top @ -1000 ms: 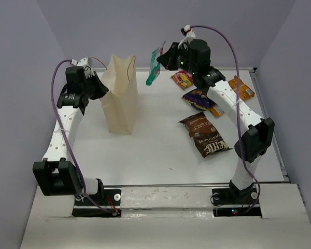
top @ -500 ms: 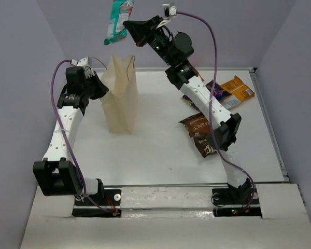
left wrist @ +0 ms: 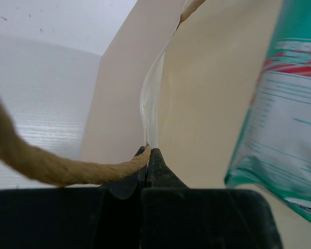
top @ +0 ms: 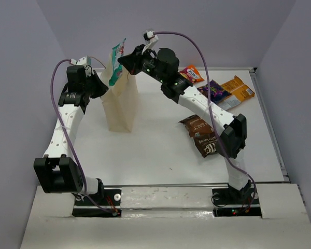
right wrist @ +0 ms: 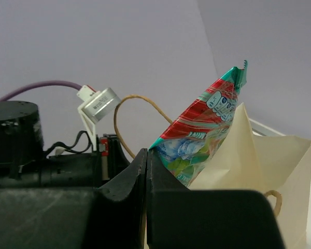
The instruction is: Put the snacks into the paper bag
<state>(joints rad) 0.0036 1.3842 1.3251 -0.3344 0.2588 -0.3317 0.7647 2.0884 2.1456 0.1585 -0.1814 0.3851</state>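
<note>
The teal packet (top: 116, 65) has been lowered since the earlier frame and is now being held at the mouth of the paper bag (top: 122, 106). It is pinched by the right gripper (top: 123, 57). Its long axis is being kept nearly upright, with the lower end tucked behind the bag's rim. The bag's left rim is being clamped between the pressed-together fingers of the left gripper (top: 102, 87). The brown packet (top: 203, 135), purple packet (top: 213, 91), orange packet (top: 237, 88) and red-orange packet (top: 192, 73) are lying well right of the bag.

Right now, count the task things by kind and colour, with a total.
teal packet, in the right pincer: 1
red-orange packet: 1
purple packet: 1
orange packet: 1
dark brown packet: 1
paper bag, gripped by the left pincer: 1
Total: 6
</note>
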